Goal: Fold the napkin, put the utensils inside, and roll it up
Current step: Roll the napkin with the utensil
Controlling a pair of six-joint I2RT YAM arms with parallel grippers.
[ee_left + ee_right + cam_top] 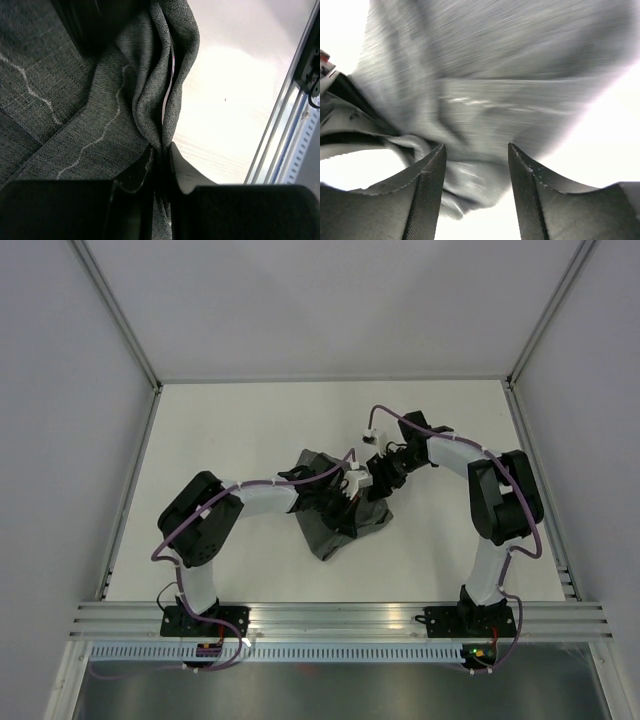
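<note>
The napkin (338,532) lies bunched in a dark grey heap near the middle of the white tabletop (240,425), partly lifted off it between the two arms. The left hand (348,488) reaches in from the left, and in its wrist view the left hand (161,151) has its fingers (134,172) pressed together on a narrow upright fold of the napkin (100,100), whose lighter stitched line (106,129) wanders across the cloth. A thin pale edge (169,87) shows deep in the crease, too narrow to identify. The right hand (386,472) comes in from the far right and meets the far side of the heap. Seen from its own wrist, the right hand (476,152) has its fingers (427,187) spread apart, with the blurred napkin (495,90) hanging just beyond and dipping into the gap; whether it touches them cannot be told. An aluminium rail (340,614) runs along the near edge.
</note>
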